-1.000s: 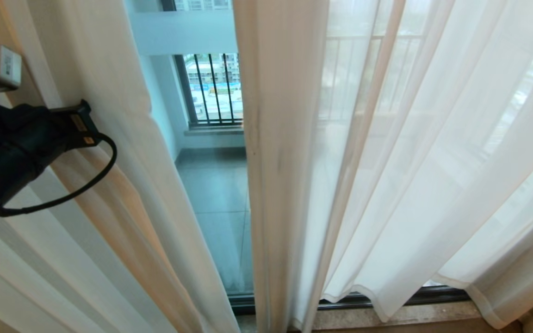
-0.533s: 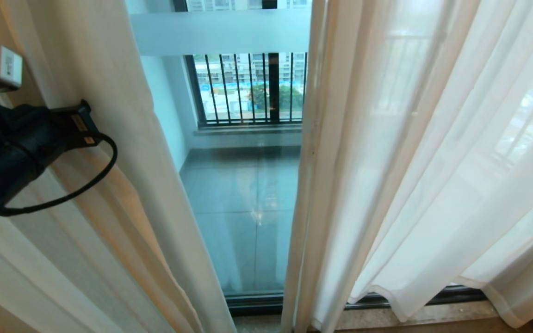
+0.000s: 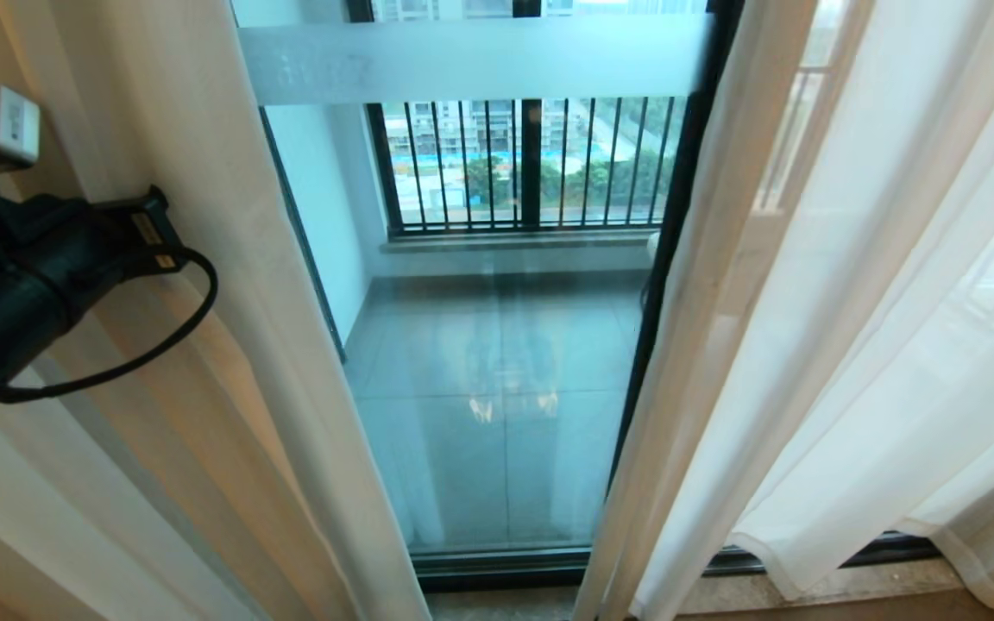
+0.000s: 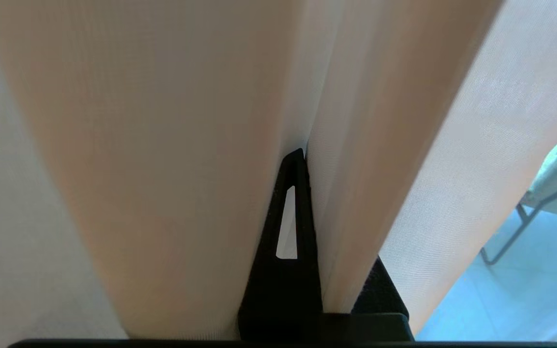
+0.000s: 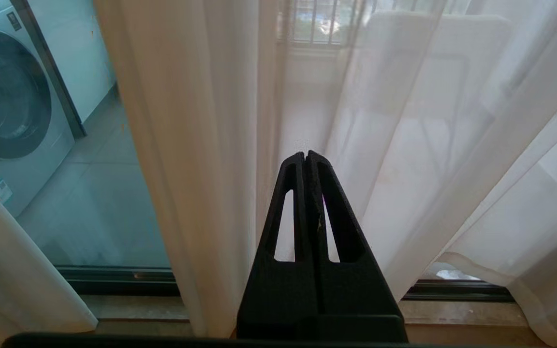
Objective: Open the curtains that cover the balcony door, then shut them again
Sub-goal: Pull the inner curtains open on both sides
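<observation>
Parting down the middle, the sheer white curtains [image 3: 851, 328] hang in two panels, one at each side of the head view, with a tall strip of the balcony door [image 3: 497, 362] bare between them. Through its glass show a grey tiled balcony floor [image 3: 497, 345] and a black-barred railing window [image 3: 531, 164]; a frosted band crosses the glass near the top.

The left tool [image 4: 302, 159] is clamped on a fold of the left panel — in its wrist view one black finger [image 4: 290, 232] shows, the other hidden behind cloth. That arm reaches in from the left of the head view, its dark wrist and looped cable [image 3: 152, 345] pressed against the fabric. The right tool [image 5: 306, 159] has its fingers pressed together on nothing, pointing at the right panel's inner folds well above the sill.

Judging from this, the opening step is under way. To do it well, the grip should stay firm and travel sideways along the rail's line — not downward — so the fabric slides rather than strains.
</observation>
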